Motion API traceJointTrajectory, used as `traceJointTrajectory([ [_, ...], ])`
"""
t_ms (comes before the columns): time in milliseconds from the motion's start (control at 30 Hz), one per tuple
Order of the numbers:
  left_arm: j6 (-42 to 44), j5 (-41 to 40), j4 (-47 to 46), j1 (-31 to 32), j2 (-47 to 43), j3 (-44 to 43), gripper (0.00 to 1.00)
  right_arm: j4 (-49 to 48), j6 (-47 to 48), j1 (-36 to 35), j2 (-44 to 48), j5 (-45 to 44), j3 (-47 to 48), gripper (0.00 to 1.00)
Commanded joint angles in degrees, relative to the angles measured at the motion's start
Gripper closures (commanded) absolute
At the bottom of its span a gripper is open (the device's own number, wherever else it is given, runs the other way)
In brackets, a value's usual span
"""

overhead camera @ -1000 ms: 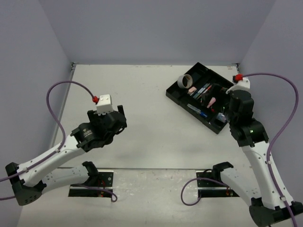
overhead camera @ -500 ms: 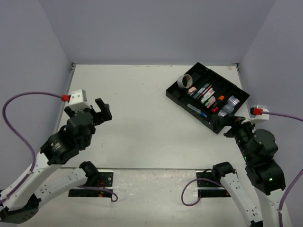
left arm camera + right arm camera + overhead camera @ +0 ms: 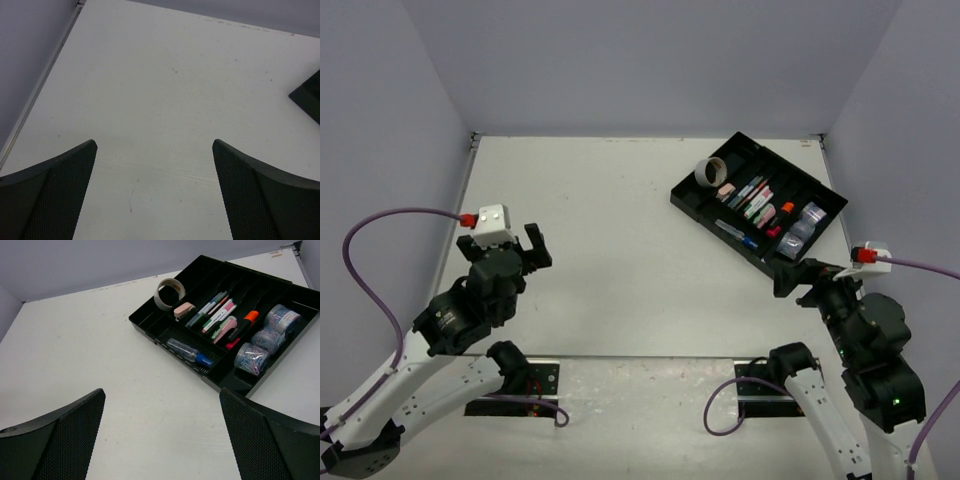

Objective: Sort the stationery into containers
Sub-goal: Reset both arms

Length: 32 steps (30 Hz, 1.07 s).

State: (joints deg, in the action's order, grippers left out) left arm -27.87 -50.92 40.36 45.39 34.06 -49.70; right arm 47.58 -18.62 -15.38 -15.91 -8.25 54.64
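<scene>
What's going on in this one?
Nothing is being handled. The left gripper is open over bare table, and the right gripper is open just short of the tray. The tape roll, eraser, pens, a marker and small clear boxes all lie in its compartments, so the sorting looks done.

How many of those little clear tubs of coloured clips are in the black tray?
3, in a row in the tray's outermost compartment: far tub, middle tub, near tub. None seems hidden.
</scene>
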Motion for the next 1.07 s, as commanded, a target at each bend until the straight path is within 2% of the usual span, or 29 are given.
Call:
traceJointTrajectory([
  [0, 1.7, -2.6, -1.1, -0.2, -1.1, -0.4, 0.0, 0.2, 1.6, -0.1, 0.0, -1.9, -0.6, 0.01],
  [367, 0.6, -1.0, -0.3, -0.3, -5.4, 0.2, 0.0, -2.6, 0.7, -0.2, -0.9, 1.2, -1.2, 0.01],
  [600, 0.6, -0.5, -1.1, -0.2, -8.0, 1.0, 0.0, -3.2, 0.5, -0.2, -2.3, 0.2, -1.4, 0.01],
  [1033, 0.0, -0.1, -1.6, -0.2, -6.2, 2.2, 0.0, -3.2, -0.3, -0.1, -1.6, -0.4, -2.4, 0.01],
])
